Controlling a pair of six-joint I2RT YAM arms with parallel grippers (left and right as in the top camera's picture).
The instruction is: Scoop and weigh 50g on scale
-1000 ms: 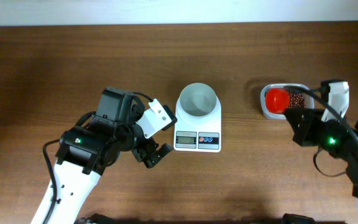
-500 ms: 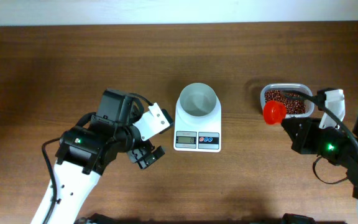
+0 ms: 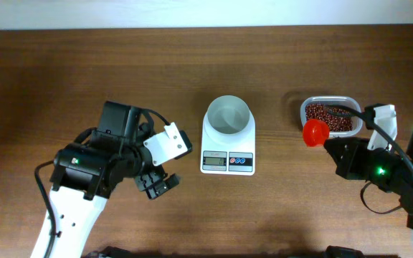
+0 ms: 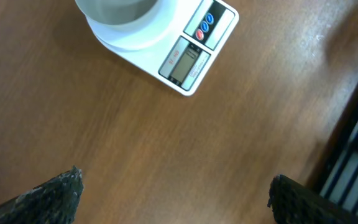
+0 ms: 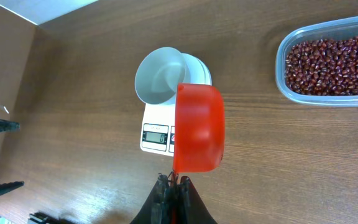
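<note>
Since the beans (image 3: 332, 115) in the tub (image 3: 328, 99) at right of frame are loose, light and quick to roll, they need the scoop (image 3: 315, 131) held level by its handle, which the right gripper (image 5: 172, 182) pinches tight; the left gripper (image 4: 176, 193) gapes empty near the centre scale (image 3: 227, 140).

A clear rectangular plastic tub (image 3: 328, 99) is sitting on the brown wooden table (image 3: 84, 72), toward its right side. An orange-red plastic measuring scoop (image 3: 315, 131) is showing at the tub's near left corner, overlapping its rim from overhead. Beyond the tub, a white wall strip (image 3: 192, 13) is running along the table's far edge.
</note>
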